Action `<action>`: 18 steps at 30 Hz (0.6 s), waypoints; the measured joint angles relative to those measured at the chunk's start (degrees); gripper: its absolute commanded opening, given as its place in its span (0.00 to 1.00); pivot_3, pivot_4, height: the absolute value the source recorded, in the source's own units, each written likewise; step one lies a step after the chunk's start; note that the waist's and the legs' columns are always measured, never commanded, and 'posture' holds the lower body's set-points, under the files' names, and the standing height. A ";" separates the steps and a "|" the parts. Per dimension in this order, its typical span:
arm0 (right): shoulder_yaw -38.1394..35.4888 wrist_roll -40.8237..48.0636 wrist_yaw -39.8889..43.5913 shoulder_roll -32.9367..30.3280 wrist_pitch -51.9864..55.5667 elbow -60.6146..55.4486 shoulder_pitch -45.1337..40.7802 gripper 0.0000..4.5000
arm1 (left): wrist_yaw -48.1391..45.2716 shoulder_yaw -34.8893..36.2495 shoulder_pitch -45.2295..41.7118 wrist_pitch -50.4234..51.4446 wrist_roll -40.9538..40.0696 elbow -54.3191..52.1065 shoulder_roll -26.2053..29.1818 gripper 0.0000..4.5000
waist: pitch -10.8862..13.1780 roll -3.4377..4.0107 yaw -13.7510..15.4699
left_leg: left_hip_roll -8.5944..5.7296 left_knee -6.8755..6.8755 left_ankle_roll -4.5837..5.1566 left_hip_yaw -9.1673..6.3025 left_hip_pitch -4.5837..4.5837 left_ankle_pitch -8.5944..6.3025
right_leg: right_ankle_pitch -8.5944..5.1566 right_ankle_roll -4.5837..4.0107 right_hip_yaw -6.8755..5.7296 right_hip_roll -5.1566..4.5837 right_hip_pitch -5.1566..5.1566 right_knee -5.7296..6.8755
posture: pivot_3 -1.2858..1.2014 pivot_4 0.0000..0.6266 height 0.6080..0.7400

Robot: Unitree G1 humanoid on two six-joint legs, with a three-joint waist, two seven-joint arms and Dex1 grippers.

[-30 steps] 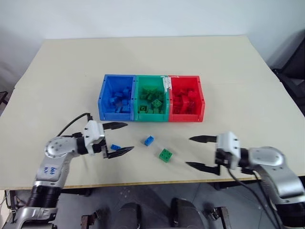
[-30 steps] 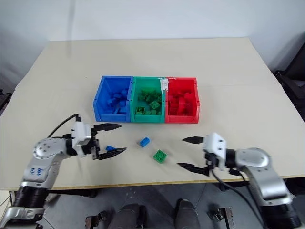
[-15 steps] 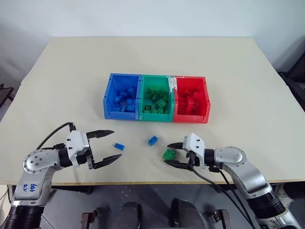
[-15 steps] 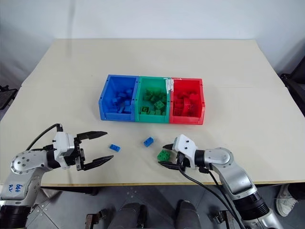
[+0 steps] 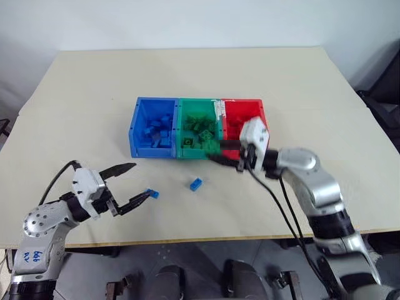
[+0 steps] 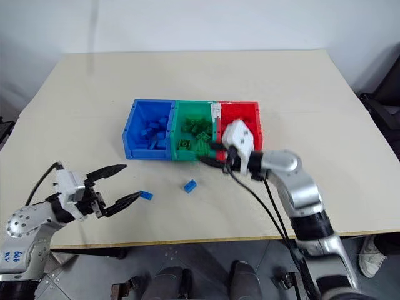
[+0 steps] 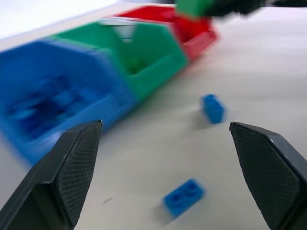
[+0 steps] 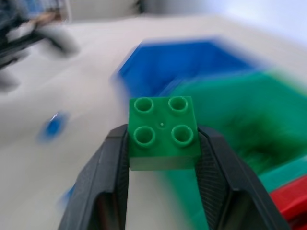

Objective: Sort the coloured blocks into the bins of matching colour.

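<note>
Right jaws [image 8: 163,143] clamp a green block [image 8: 163,132] at the green bin's [image 5: 199,154] front rim; left jaws [image 5: 132,184] gape over bare table [image 5: 75,106].

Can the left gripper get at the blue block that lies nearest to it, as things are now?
Probably yes. The left gripper is open, and the blue block lies on bare table just past its fingertips, nothing between them.
</note>
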 measured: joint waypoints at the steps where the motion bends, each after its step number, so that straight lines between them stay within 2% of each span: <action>1: 0.10 -0.88 -1.08 1.34 -0.66 3.14 -2.47 0.33 | 0.52 0.82 0.60 -0.01 -0.04 -0.03 -0.19 1.00 | 0.00 0.00 -0.05 | 0.01 0.00 -0.01 0.00 0.00 -0.01 | 0.00 -0.01 -0.02 0.01 0.00 0.00 | 0.52 0.24 1.00; 4: 0.29 -3.67 -4.18 4.30 -2.55 10.74 -7.42 0.33 | 1.52 1.90 2.02 -0.04 -0.04 -0.11 -0.42 1.00 | 0.00 0.00 0.04 | -0.02 0.00 0.03 -0.04 -0.03 -0.04 | -0.01 -0.01 -0.04 -0.01 -0.01 0.02 | 0.52 0.24 1.00; 6: 0.30 -5.67 -7.04 6.15 -4.21 16.00 -9.83 0.49 | 1.74 2.11 2.88 -0.06 -0.04 -0.21 -0.49 1.00 | 0.00 0.00 -0.02 | -0.06 0.01 0.06 0.00 -0.05 -0.07 | -0.01 -0.01 -0.02 -0.05 -0.03 0.03 | 0.52 0.24 1.00; 8: 0.30 -6.98 -8.71 7.12 -5.49 19.15 -11.10 0.61 | 1.89 2.13 3.62 -0.05 -0.08 -0.49 -0.49 1.00 | 0.00 0.00 -0.06 | -0.05 0.00 0.06 -0.01 -0.05 -0.08 | -0.01 -0.01 -0.03 -0.05 -0.03 0.02 | 0.52 0.24 1.00; 13: -0.09 -7.29 -7.21 6.19 -8.05 16.68 -8.20 0.99 | 2.00 2.43 4.14 0.37 -0.22 -1.66 -0.46 1.00 | 0.00 0.01 0.06 | -0.05 -0.01 0.06 -0.04 -0.07 -0.09 | -0.01 -0.01 -0.05 -0.03 -0.03 0.00 | 0.52 0.24 1.00; 18: -1.47 -0.51 5.00 -1.47 -9.58 4.15 5.18 0.99 | 1.98 2.58 2.86 0.26 -0.06 -1.26 -0.16 1.00 | 0.00 0.00 0.48 | -0.07 0.00 0.17 -0.02 -0.09 -0.20 | 0.00 -0.01 -0.06 -0.03 0.01 -0.08 | 0.52 0.24 1.00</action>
